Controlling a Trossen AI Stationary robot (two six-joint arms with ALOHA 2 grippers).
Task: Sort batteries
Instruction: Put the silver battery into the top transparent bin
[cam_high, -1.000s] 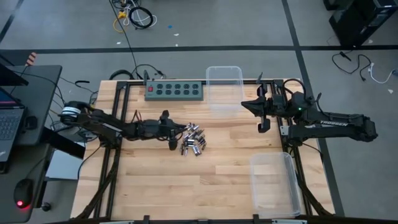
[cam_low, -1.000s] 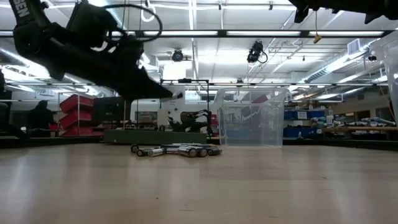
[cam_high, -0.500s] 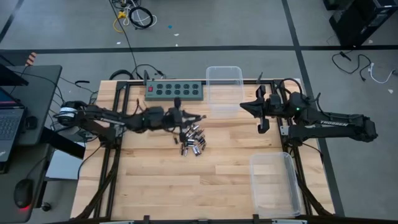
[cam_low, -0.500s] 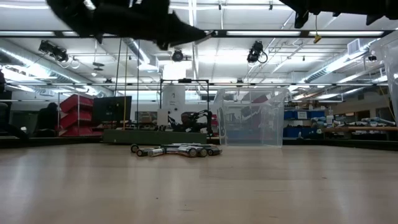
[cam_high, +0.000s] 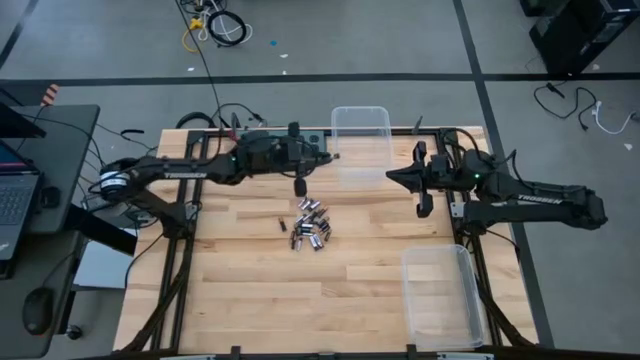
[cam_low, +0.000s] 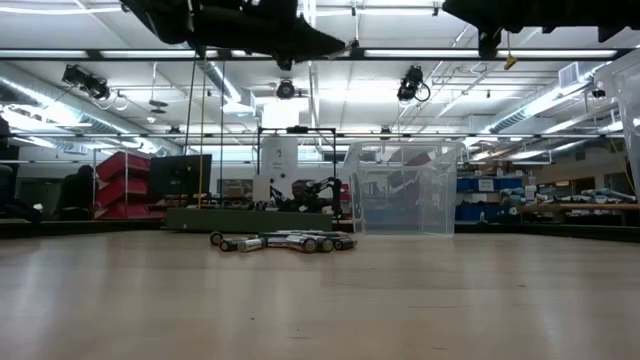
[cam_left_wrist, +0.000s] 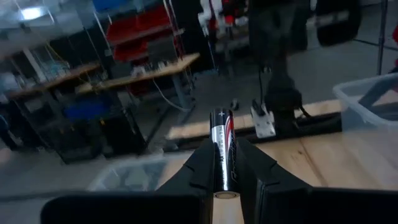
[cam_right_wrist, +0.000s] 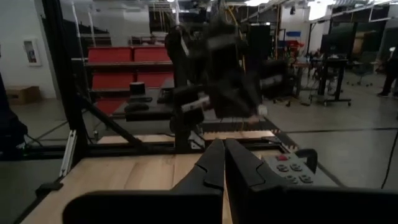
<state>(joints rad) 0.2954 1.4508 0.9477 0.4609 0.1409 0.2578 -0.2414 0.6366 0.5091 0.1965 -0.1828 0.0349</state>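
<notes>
The left gripper (cam_left_wrist: 224, 163) pinches one black-and-silver cylindrical battery (cam_left_wrist: 222, 144) above the wooden table's far edge, near the clear plastic bin (cam_high: 360, 130); the remaining batteries (cam_high: 311, 224) lie mid-table; the right gripper (cam_high: 393, 176) waits closed and empty; releasing early could drop the battery outside the bin.

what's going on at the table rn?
Battery sorting. The left gripper is shut on one battery, raised near the far clear bin. The other batteries lie piled mid-table. The right gripper is shut, empty, waiting at the right side. The near clear bin looks empty.
</notes>
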